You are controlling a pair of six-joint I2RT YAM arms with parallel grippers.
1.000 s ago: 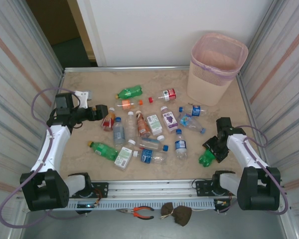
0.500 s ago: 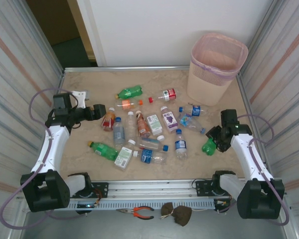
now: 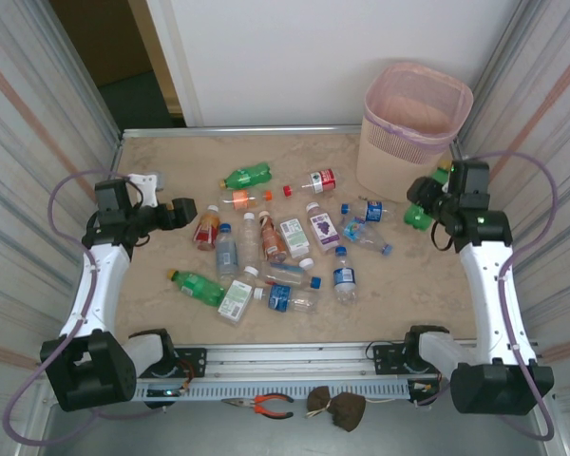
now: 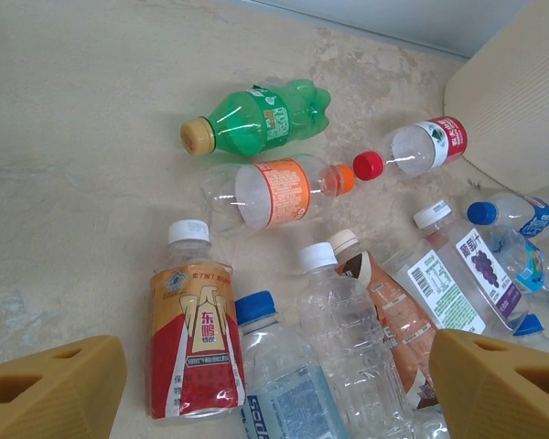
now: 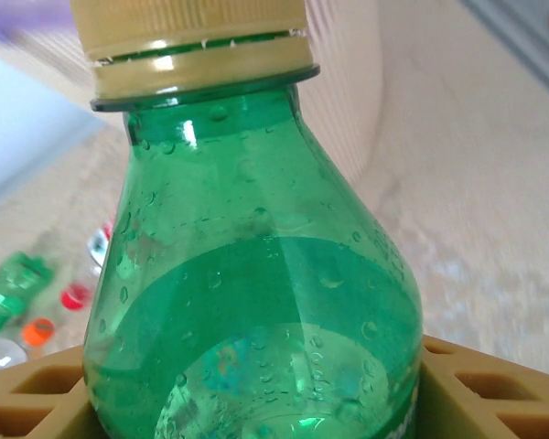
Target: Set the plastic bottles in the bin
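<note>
My right gripper (image 3: 427, 197) is shut on a green bottle (image 5: 256, 274) with a yellowish cap, held in the air just in front of the pale pink bin (image 3: 413, 128) at the back right. The bin's slotted wall (image 5: 348, 91) rises close behind the bottle. Several plastic bottles (image 3: 285, 247) lie scattered over the middle of the table, among them a green one (image 3: 247, 176) at the back and another (image 3: 198, 286) at the front left. My left gripper (image 3: 183, 214) is open, hovering over a red-and-gold labelled bottle (image 4: 192, 343) and a blue-capped clear one (image 4: 284, 384).
Corrugated metal walls close in both sides of the table. Pliers (image 3: 266, 406) and a dark brown lump (image 3: 337, 407) lie on the front rail between the arm bases. Bare tabletop stretches along the front right (image 3: 427, 294).
My right arm has lifted the green bottle from the front right of the table and carried it back to the bin. The left gripper has shifted slightly left.
</note>
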